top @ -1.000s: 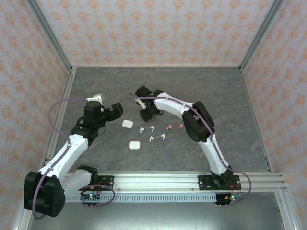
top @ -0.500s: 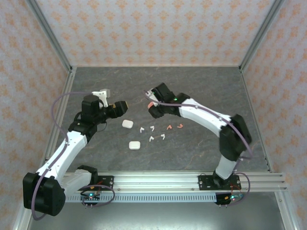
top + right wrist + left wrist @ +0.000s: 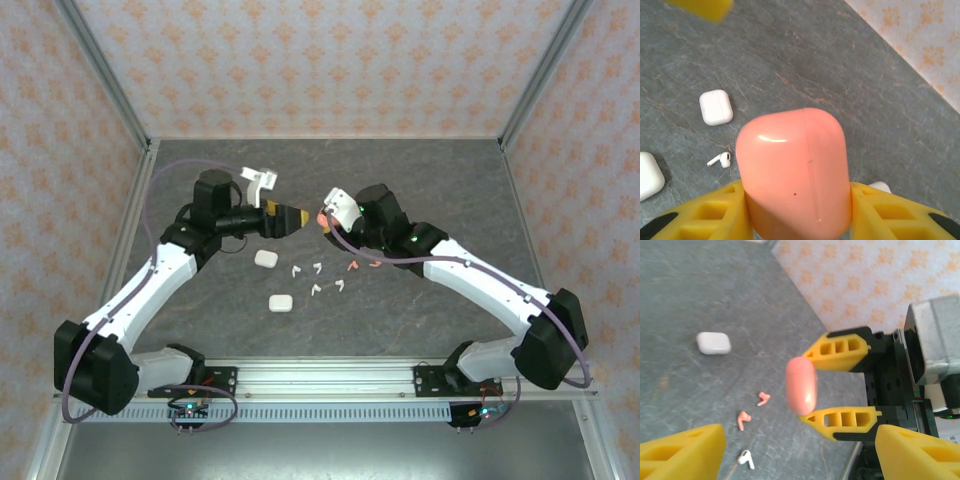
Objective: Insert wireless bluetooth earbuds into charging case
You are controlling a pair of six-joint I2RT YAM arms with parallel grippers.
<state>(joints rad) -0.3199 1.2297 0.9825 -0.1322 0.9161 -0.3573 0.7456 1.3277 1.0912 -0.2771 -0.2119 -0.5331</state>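
Bench: grey, stone-like top, patterned walls on 3 sides. The left arm comes up from the 7 o'clock corner and bends toward the ctr. The right arm comes from 5 o'clock and reaches to the ctr also. The 2 grippers meet nose to nose, a bit to 12 o'clock of the bench ctr. They are very near each other; if they touch, I cannot tell.

Left gripper: released, yellow fingers wide apart, nothing btw. them. It points toward 3 o'clock, at the right gripper.

Right gripper: clenched on the coral case, w/ one yellow finger on each side of it. The case is up in the air above the bench, its rounded end toward the left gripper. The right wrist view shows a thin seam line on it; the lid looks shut.

2 white cases lie on the bench at approx. 7 o'clock of the grippers, both shut. The far white case is nearer to the grippers, and the near white case lies at 5 o'clock of it, apart.

Earbuds: all lie loose on the bench, at approx. 6 o'clock of the grippers. The 4 white earbuds make a small group at 3 o'clock of the white cases. The 2 coral earbuds lie side by side at 3 o'clock of that group, under the right arm's wrist.
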